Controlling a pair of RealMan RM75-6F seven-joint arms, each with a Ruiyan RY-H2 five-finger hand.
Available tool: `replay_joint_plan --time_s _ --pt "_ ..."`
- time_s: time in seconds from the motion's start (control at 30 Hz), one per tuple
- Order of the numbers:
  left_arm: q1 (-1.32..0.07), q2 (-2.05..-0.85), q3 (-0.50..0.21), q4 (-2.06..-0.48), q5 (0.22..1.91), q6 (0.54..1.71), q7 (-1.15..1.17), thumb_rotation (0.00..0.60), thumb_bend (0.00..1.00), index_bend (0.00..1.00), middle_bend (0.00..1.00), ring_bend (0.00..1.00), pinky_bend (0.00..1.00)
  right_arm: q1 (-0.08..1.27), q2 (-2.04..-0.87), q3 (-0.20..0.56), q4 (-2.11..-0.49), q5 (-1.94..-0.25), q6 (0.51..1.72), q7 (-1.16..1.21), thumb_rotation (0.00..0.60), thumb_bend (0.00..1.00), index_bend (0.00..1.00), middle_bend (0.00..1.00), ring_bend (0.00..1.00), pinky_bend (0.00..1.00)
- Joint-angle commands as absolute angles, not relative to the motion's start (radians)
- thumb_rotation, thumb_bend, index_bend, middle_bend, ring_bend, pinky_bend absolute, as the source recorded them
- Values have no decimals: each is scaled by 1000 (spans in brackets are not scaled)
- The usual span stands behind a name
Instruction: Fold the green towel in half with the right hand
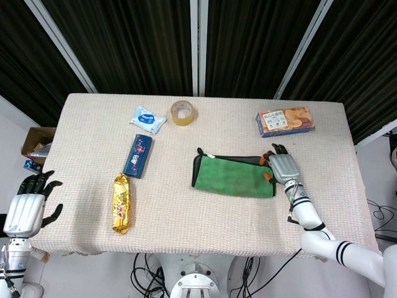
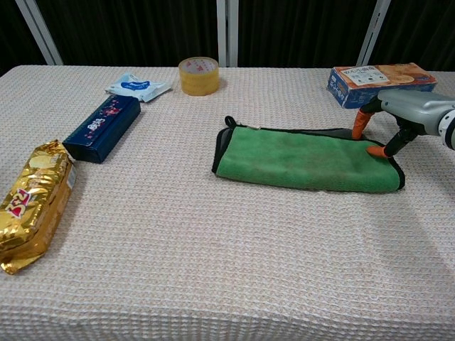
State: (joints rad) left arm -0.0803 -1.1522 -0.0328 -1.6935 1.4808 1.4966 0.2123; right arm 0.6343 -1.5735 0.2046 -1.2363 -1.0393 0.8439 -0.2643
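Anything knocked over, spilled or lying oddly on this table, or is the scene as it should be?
Nothing stands out. The green towel lies flat, its dark loop at the left corner, the right hand at its right edge. Tape roll, cookie box, blue box, tissue pack and gold snack bag all rest undisturbed.

We record bright, even overhead light on the bench (image 1: 205, 211) in both views; shadows are faint and soft, a weak one under the green towel (image 2: 306, 158) edge. The black backdrop stays dark with its vertical folds visible. Glare shows on the gold snack packet (image 2: 32, 199). Both views are sharp, without motion blur. The head view bows slightly at the edges.
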Motion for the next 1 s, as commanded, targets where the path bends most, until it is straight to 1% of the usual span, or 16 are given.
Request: replay_joint_plan --time_s 0.03,0.33,0.47,0.53,0.73,0.93,1.0 --pt "-79 -1151 -33 -1693 1480 1497 210 600 297 300 135 139 135 637 -1579 202 -1229 -1036 848 -271 600 265 407 260 0 35" --pt "-77 -1148 -32 -1693 1477 1494 201 600 297 299 135 139 135 641 -1622 190 -1184 -1044 866 -269 600 266 427 260 0 35" --pt "-78 -1147 -31 -1692 1478 1491 192 600 297 299 135 139 135 633 -1646 192 -1156 -1089 916 -229 600 314 541 286 0 35" --pt "-79 -1146 -32 -1692 1480 1491 189 600 297 300 135 139 135 630 -1654 194 -1142 -1107 937 -214 600 332 565 293 0 34" --pt "-81 -1146 -31 -1691 1481 1485 180 600 297 299 135 139 135 635 -1654 201 -1136 -1124 951 -213 600 337 571 294 0 33" --pt "-82 -1143 -30 -1694 1476 1478 176 600 297 299 136 139 135 669 -1669 228 -1103 -1107 939 -256 600 337 571 294 0 31" --pt "-81 -1142 -29 -1695 1474 1477 175 600 297 299 135 139 135 686 -1677 232 -1084 -1085 916 -299 600 335 572 293 0 27"
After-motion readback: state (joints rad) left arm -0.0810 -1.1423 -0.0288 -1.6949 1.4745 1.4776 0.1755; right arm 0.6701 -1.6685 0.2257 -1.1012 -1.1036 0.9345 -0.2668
